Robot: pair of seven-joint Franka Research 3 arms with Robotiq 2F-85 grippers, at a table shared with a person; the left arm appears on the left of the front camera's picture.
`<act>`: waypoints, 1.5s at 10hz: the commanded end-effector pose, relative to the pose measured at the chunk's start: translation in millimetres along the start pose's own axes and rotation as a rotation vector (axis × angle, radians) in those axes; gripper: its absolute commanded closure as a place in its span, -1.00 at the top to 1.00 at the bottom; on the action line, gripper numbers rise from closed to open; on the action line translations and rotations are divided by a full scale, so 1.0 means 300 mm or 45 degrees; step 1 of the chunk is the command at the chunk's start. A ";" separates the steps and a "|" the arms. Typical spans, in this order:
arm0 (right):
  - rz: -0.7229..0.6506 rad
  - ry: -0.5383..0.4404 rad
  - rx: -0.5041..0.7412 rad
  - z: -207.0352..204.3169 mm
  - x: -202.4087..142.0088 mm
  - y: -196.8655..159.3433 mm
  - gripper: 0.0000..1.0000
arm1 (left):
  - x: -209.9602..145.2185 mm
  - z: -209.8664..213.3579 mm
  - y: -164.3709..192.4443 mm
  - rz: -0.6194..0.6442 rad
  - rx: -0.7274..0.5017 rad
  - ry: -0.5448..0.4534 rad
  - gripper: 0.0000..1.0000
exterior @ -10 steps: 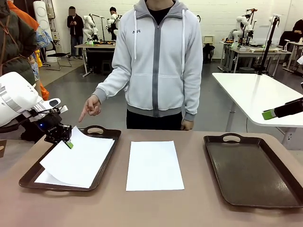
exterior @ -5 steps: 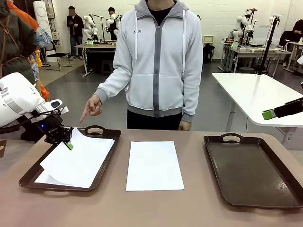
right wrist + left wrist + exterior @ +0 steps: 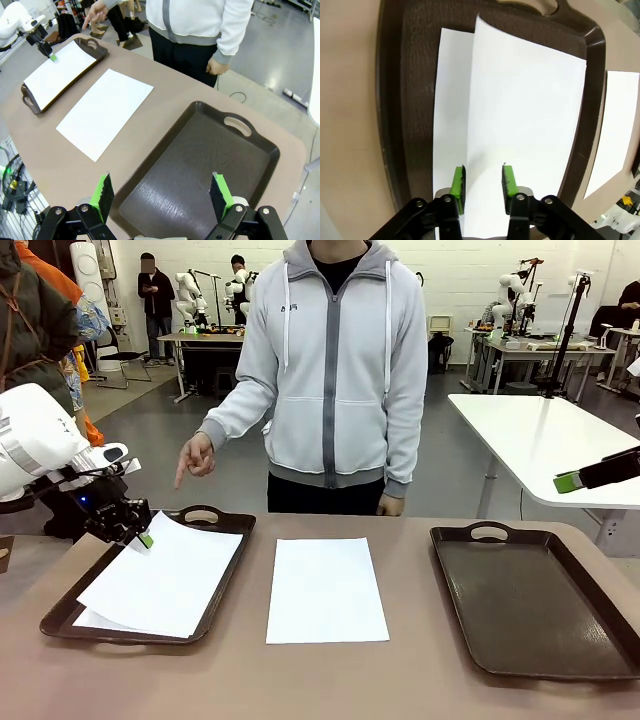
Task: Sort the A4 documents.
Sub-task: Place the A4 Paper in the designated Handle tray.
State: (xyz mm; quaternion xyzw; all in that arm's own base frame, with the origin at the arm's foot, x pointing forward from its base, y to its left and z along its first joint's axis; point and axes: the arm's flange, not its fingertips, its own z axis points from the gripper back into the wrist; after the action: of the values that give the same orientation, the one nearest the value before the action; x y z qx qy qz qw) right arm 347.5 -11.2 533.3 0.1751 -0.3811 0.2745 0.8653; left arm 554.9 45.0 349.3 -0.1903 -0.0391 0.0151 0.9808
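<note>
The left claw [image 3: 143, 537] is hovering over the far-left corner of the left tray [image 3: 240, 525] with its green pads spread apart. They are straddling the corner of the top A4 sheet [image 3: 165, 575] rather than pinching it, so the paper seems to be resting under its own weight. That sheet is lying inside the left tray, skewed across a second sheet [image 3: 90, 620] whose near-left corner is peeking out beneath it (the skew probably comes from the sheet being carried by one corner). It is staying within the left tray's raised rim, which should be keeping both sheets from sliding. A person's hand [image 3: 195, 458] is pointing downward above the left tray's far edge, apparently marking it as the destination. Another A4 sheet [image 3: 325, 590] is lying flat on the bench [image 3: 330, 680] just to the right of the left tray, with bare surface all round its edges. That is giving open room for an approach, though a flat sheet offers little to grip. Well to the right of the left tray, the right claw [image 3: 160, 192] is hanging wide open, holding nothing, over the right tray [image 3: 530, 600], whose dark floor is showing bare.
</note>
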 end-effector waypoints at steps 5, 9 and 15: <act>-0.002 -0.002 0.009 -0.007 0.000 -0.001 1.00 | -0.039 0.082 -0.016 -0.001 0.151 -0.054 1.00; -0.002 -0.002 0.009 -0.007 0.000 -0.001 1.00 | -0.023 0.084 -0.013 -0.008 0.105 -0.048 1.00; -0.002 -0.002 0.009 -0.007 0.000 -0.001 1.00 | -0.023 0.084 -0.013 -0.008 0.105 -0.048 1.00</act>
State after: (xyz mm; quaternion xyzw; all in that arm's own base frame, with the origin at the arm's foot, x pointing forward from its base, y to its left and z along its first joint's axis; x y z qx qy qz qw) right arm 347.5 -11.2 533.3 0.1751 -0.3811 0.2745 0.8653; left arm 545.0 48.9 374.1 -0.1569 -0.0540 0.0197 0.9859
